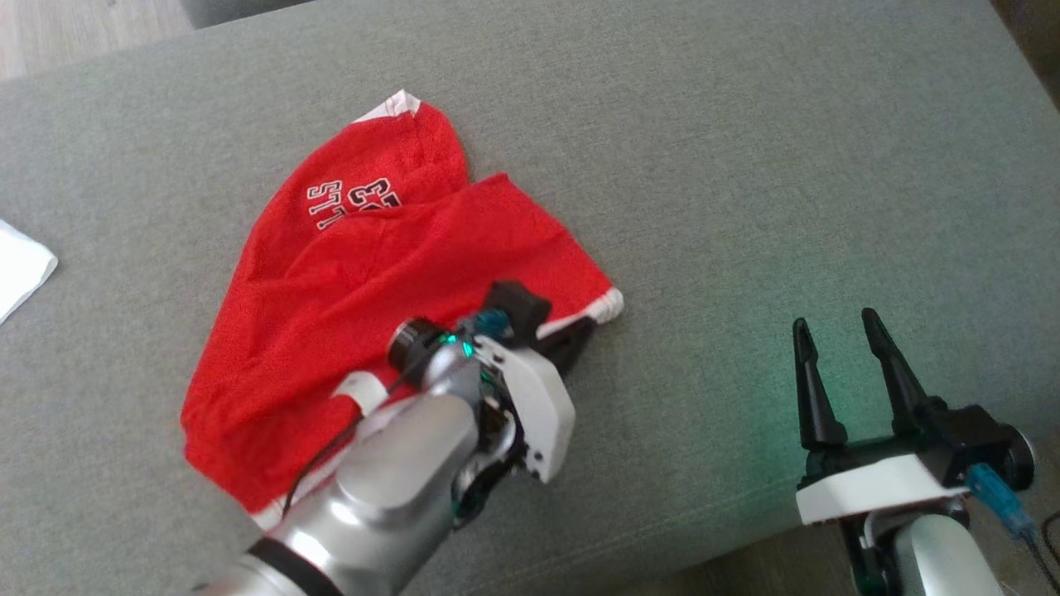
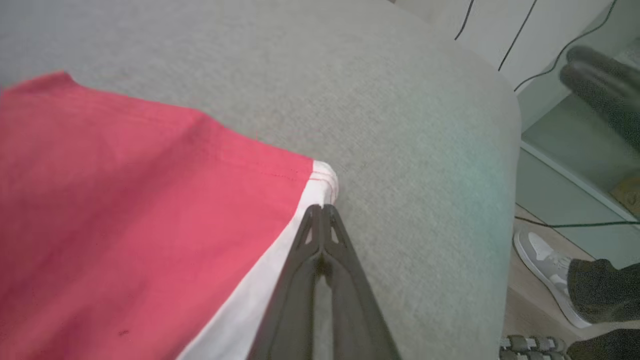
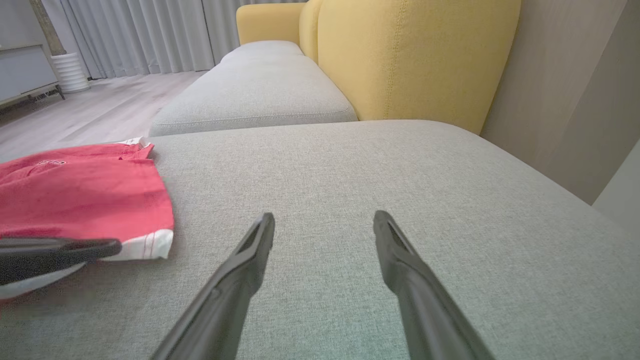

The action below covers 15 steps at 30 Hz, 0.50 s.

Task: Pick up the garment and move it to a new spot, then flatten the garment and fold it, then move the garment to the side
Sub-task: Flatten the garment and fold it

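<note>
Head view is showing the red garment (image 1: 348,281) lying crumpled on the grey cushion (image 1: 745,165), left of centre, with its printed lettering facing up at the far end. The left gripper (image 1: 580,335) is reaching onto the garment's right corner, its fingers clenched on the white hem (image 2: 325,180). The right gripper (image 1: 835,323) is hovering well to the right, close to the cushion's near edge, fingers spread and holding nothing. A person's shoe (image 2: 542,260) is resting on the floor beside the cushion.
</note>
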Available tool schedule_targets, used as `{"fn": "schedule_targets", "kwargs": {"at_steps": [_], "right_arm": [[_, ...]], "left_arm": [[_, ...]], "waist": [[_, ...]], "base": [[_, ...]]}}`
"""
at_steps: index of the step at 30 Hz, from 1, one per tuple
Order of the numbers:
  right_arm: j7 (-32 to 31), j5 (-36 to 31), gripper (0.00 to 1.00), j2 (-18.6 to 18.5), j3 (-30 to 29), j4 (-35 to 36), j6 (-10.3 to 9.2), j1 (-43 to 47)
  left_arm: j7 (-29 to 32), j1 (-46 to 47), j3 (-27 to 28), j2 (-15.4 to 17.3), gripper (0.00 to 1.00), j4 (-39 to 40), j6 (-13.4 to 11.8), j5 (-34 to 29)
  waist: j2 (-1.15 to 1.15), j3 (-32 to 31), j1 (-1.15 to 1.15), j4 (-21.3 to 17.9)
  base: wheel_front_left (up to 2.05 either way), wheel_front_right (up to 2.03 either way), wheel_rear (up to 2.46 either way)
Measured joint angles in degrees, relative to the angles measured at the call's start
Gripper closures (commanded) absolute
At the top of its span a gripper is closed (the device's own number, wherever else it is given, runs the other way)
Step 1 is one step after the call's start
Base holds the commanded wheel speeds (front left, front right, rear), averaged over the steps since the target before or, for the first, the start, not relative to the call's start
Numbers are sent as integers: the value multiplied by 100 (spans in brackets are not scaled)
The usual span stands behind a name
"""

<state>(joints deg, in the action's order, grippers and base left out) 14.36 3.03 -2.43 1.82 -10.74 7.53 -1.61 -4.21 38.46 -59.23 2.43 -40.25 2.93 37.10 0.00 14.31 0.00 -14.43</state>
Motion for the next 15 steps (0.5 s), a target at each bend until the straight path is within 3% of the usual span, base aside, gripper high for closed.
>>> {"fn": "schedule_targets", "kwargs": {"at_steps": [5, 6, 7, 8, 15], "right_arm": [[0, 0, 0, 0, 1, -2, 0, -1], [0, 0, 0, 0, 2, -5, 0, -1], [0, 0, 0, 0, 2, -14, 0, -1], [0, 0, 0, 0, 3, -31, 0, -1], [0, -1, 0, 0, -55, -48, 0, 32]], "left_arm": [[157, -181, -215, 11, 99, 115, -102, 4], [167, -194, -249, 16, 64, 116, -140, 44], [167, -196, -283, 22, 21, 118, -143, 69], [166, -198, -292, 24, 0, 132, -141, 108], [-157, -443, -55, 57, 0, 559, -359, 454]], "waist": [[0, 27, 0, 8], [0, 27, 0, 8], [0, 25, 0, 8], [0, 18, 0, 7], [0, -132, 0, 44]], "base": [[0, 0, 0], [0, 0, 0], [0, 0, 0], [0, 0, 0], [0, 0, 0]]}}
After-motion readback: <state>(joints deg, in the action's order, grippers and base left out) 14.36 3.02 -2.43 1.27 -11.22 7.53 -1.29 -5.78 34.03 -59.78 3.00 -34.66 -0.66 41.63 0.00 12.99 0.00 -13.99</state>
